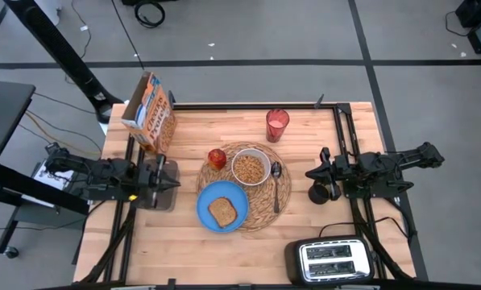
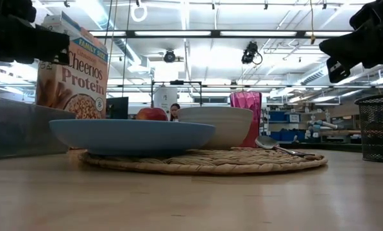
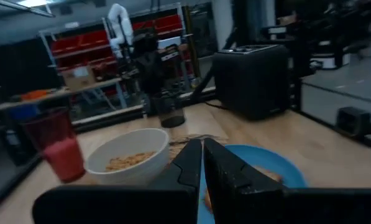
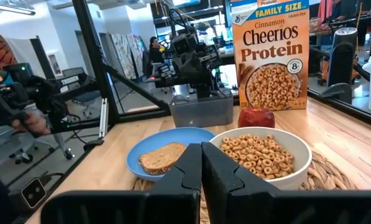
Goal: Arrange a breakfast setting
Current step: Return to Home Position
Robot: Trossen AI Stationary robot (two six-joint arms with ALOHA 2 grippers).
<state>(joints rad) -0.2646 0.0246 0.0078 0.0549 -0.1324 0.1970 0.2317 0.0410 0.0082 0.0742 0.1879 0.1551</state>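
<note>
Left tool (image 1: 176, 184) and right tool (image 1: 310, 173) are both clenched and empty, raised on either side of the woven placemat (image 1: 284, 193). The placemat lies on the wooden worktop (image 1: 184, 250). Ceiling lights (image 2: 197, 35) run across the room behind.

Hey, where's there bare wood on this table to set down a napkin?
Biggest patch: the wood along the table edge beside the toaster, below the blue plate in the high view. A smaller strip lies between the Cheerios box and the red cup. The placemat is full, with the left gripper and right gripper flanking it.
</note>
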